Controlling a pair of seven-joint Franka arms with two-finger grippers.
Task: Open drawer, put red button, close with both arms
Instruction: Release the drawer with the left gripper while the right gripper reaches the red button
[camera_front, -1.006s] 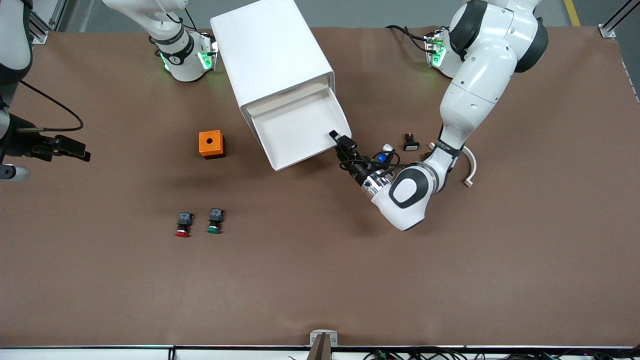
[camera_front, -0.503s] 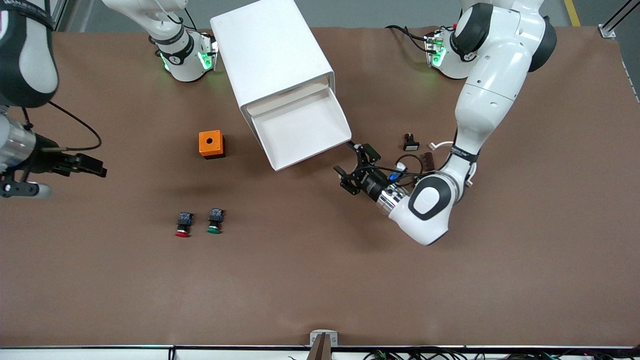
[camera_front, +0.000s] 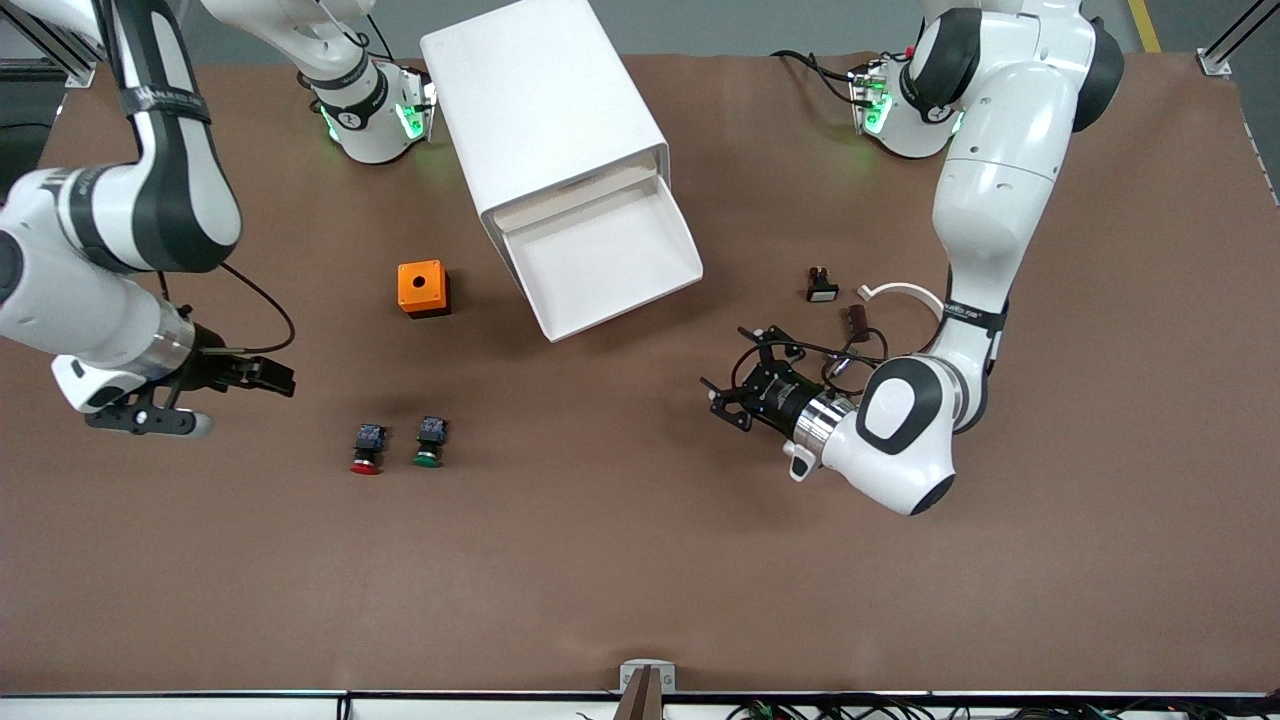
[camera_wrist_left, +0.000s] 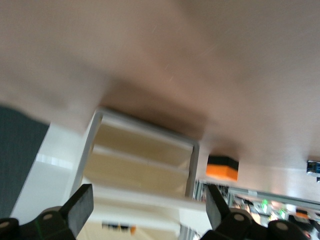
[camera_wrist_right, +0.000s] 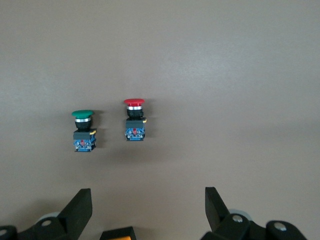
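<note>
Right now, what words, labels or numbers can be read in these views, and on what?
Nothing can be quoted.
White lettering on the right arm's black band: too small to read.
White lettering on the left arm's black band: too small to read.
White boxy cabinet, orange box, red-capped button, green-capped button: no text.
Left gripper, over bare table, and right gripper, near the buttons: unmarked.

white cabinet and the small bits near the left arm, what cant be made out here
- White rounded cabinet: in the front view its pulled-out white tray drawer hides the drawers beneath; the left wrist view shows the cream fronts only as motion blur.
- Small black-and-white part and small dark brown part: too small in the front view to identify.
- Curved white strip: one end is hidden by the left arm.
</note>
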